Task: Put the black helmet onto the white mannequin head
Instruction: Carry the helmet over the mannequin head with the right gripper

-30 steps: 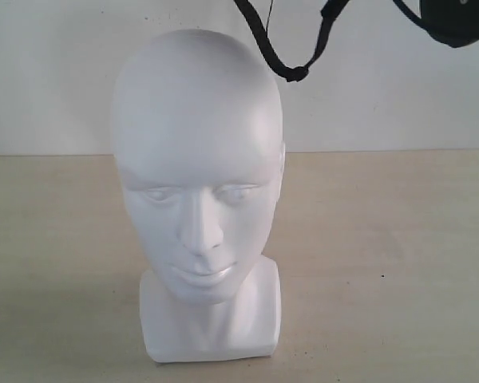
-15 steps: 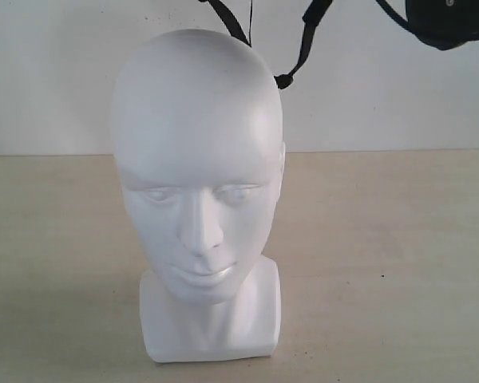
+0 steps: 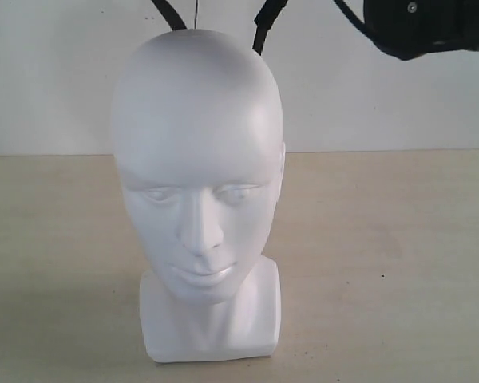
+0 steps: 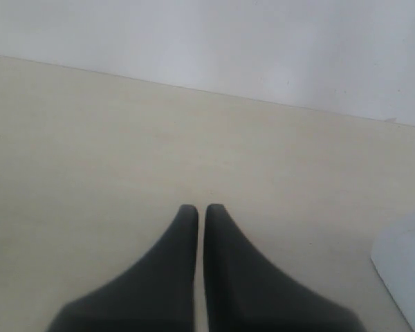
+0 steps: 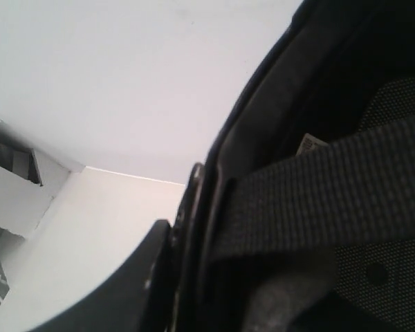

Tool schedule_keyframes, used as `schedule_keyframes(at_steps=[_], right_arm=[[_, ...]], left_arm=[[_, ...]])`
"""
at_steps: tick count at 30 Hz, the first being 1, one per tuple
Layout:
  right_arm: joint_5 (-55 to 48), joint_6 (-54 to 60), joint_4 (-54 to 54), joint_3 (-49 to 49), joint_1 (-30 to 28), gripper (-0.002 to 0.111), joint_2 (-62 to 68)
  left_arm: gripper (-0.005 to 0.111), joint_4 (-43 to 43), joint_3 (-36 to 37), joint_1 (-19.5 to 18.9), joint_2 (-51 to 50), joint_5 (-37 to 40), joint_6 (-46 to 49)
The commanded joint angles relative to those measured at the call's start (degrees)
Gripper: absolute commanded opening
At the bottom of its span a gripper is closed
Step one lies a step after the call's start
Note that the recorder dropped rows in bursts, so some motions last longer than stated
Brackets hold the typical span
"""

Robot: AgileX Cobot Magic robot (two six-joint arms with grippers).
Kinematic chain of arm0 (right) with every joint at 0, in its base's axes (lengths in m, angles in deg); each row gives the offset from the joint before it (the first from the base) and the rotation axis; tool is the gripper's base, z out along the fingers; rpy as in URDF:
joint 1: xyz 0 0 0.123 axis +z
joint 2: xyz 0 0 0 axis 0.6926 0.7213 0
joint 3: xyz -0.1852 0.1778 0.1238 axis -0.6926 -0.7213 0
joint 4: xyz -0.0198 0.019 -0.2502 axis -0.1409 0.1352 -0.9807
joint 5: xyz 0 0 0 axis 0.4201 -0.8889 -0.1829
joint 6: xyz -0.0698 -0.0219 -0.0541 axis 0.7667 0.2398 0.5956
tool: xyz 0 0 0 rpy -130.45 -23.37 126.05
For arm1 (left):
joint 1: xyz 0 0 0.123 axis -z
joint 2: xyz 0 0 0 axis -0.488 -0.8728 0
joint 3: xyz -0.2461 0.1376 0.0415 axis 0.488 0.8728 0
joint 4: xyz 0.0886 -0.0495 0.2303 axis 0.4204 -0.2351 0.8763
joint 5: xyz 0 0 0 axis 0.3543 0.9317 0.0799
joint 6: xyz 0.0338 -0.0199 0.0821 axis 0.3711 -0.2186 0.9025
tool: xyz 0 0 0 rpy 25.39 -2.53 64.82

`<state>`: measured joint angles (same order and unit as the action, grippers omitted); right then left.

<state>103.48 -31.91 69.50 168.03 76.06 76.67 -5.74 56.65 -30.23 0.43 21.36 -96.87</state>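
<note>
- A wide, pale beige table top [image 3: 399, 263] is seen in the exterior view and in the left wrist view. A plain white wall [image 3: 48, 80] is seen behind it.
- The shiny white plastic mannequin head [image 3: 195, 175] is stood upright on the table, with its face turned to the exterior camera. Only a corner of its base [image 4: 404, 277] is caught in the left wrist view.
- The matte black helmet [image 5: 263, 97] is held up in the air, not on the head. Its dark padded inside is shown only in the right wrist view.
- Two black woven chin straps [image 3: 265, 22] are seen in the exterior view, hung down behind the top of the head. It cannot be told if the head is touched by them.
- The right gripper [image 5: 204, 256] is pinched on the helmet's rim.
- The left gripper [image 4: 194, 209] is pressed together with nothing in it, over bare table near the head's base.
- A small white tag [image 5: 312, 144] is seen inside the helmet. Its writing is too small to be read.
</note>
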Motion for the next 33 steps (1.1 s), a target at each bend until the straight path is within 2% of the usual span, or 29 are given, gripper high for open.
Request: schedule_keyframes(at_steps=[1, 8, 17, 27, 33], right_arm=[[6.1, 0.4, 0.0, 0.9, 2.7, 0.0, -1.5], [5.8, 2.4, -2.1, 0.7, 3.7, 0.0, -1.5], [5.0, 5.1, 1.0, -8.1, 5.7, 0.0, -6.6], [4.5, 5.6, 1.4, -8.4, 9.3, 0.0, -7.9], [2.3, 8.0, 0.9, -10.2, 9.5, 0.0, -11.0]], left_arm=[[0.004, 0.1, 0.1, 0.3, 0.2, -0.4, -0.3], [0.004, 0.1, 0.1, 0.3, 0.2, -0.4, -0.3], [0.004, 0.1, 0.1, 0.3, 0.2, -0.4, -0.3], [0.004, 0.1, 0.1, 0.3, 0.2, -0.4, -0.3], [0.004, 0.1, 0.1, 0.3, 0.2, -0.4, -0.3]])
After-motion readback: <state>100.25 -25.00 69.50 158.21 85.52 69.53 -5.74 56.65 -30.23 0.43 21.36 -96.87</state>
